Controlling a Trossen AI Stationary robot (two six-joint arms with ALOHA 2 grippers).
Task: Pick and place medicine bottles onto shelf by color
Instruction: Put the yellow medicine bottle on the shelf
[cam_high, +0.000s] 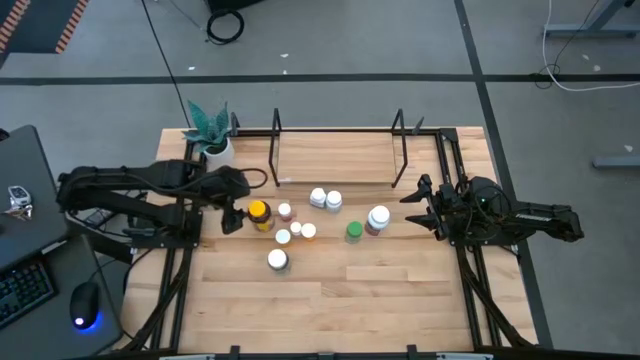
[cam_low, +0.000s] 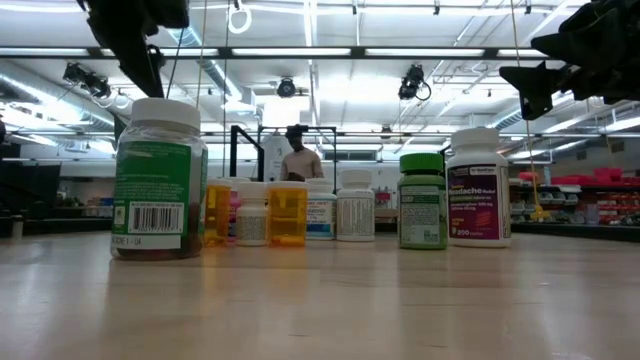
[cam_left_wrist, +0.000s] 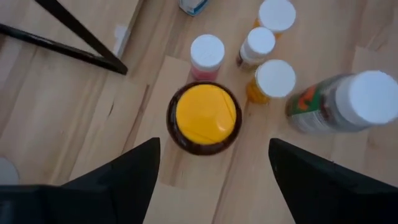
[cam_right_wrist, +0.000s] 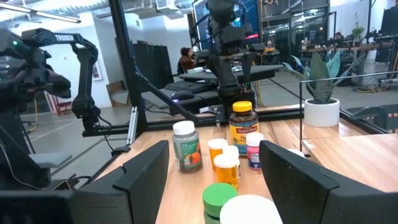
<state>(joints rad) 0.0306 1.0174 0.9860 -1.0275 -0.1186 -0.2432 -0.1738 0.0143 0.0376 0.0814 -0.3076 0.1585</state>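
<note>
The left end effector (cam_high: 232, 219) is held with fingers spread wide above the yellow-capped amber bottle (cam_high: 259, 212), nothing gripped. The right end effector (cam_high: 420, 205) is likewise spread and empty, at 3 o'clock of the white bottle (cam_high: 378, 218). The remaining bottles are clustered mid-worktop (cam_high: 400, 290), at 6 o'clock of the shelf (cam_high: 335, 155).

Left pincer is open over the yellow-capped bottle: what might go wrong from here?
1. The left pincer hangs open above the yellow-capped bottle; the pink bottle and orange bottle stand close by, so a descending finger may knock one over.
2. Carrying it to the shelf, the bottle could clip a black upright.
</note>
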